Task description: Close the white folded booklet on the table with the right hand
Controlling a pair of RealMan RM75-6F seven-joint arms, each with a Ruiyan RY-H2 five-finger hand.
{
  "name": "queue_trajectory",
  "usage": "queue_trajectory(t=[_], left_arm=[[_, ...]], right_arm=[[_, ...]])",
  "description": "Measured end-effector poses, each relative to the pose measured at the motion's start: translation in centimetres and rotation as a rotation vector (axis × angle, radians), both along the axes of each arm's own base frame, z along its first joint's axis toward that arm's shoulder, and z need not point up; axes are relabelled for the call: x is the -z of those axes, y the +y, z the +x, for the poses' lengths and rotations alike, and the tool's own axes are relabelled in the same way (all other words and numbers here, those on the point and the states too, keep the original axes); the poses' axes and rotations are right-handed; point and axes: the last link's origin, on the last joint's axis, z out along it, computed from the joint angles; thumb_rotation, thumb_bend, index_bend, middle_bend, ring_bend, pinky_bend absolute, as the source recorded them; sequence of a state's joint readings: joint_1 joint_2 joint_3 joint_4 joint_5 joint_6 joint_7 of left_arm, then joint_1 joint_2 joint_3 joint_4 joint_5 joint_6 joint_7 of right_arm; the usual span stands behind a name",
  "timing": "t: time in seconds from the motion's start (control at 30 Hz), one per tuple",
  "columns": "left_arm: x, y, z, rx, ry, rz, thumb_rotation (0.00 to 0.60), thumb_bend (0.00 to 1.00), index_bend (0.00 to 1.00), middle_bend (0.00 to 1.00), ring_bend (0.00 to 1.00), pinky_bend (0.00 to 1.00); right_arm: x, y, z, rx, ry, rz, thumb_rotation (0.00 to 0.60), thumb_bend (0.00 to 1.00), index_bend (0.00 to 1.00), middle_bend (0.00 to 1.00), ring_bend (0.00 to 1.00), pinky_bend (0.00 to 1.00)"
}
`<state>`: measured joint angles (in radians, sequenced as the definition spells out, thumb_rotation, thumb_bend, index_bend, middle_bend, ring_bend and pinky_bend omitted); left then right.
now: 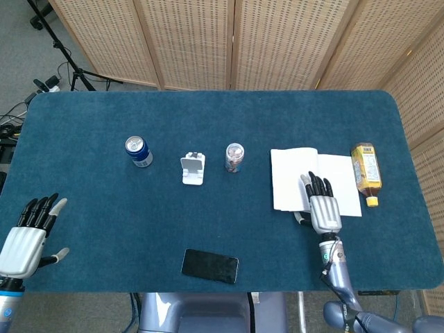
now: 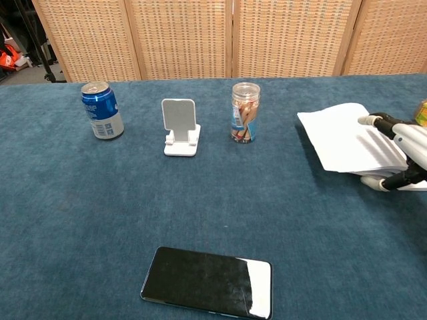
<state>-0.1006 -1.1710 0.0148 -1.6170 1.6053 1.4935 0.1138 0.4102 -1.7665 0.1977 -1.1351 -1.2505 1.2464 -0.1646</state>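
Gripping white booklet (image 1: 298, 179), right hand (image 1: 323, 208), left page lifted

Right robot hand (image 2: 403, 150) cut by chest view's edge; booklet (image 2: 350, 147) part hidden.

We're in a studio-like test space: blue-cloth table (image 1: 208, 125), woven folding screens (image 1: 229, 41) behind, tripod legs (image 1: 66, 66) on grey floor.
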Motion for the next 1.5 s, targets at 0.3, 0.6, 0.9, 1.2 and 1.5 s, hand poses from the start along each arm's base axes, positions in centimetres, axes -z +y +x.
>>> queue_trajectory(t=[0.3, 0.6, 0.9, 1.2, 1.5], left_arm=[[0.0, -0.1, 0.1, 0.004, -0.003, 0.001, 0.600, 0.00, 0.00, 0.00, 0.00, 0.00], [-0.1, -0.1, 0.1, 0.006, -0.004, 0.004, 0.600, 0.00, 0.00, 0.00, 0.00, 0.00], [0.0, -0.1, 0.1, 0.008, -0.003, 0.002, 0.600, 0.00, 0.00, 0.00, 0.00, 0.00], [0.0, -0.2, 0.2, 0.010, -0.004, 0.004, 0.600, 0.00, 0.00, 0.00, 0.00, 0.00], [-0.1, -0.2, 0.2, 0.010, -0.005, 0.007, 0.600, 0.00, 0.00, 0.00, 0.00, 0.00]], right_arm=[[-0.6, 0.3, -0.4, 0.012, -0.020, -0.032, 0.600, 0.34, 0.00, 0.00, 0.00, 0.00], [-1.2, 0.6, -0.5, 0.020, -0.050, -0.065, 0.600, 0.34, 0.00, 0.00, 0.00, 0.00], [-2.2, 0.8, -0.5, 0.015, -0.067, -0.121, 0.600, 0.34, 0.00, 0.00, 0.00, 0.00], [-3.8, 1.1, -0.1, -0.001, -0.086, -0.182, 0.600, 0.36, 0.00, 0.00, 0.00, 0.00], [-5.5, 1.6, 0.1, -0.006, -0.088, -0.232, 0.600, 0.36, 0.00, 0.00, 0.00, 0.00]])
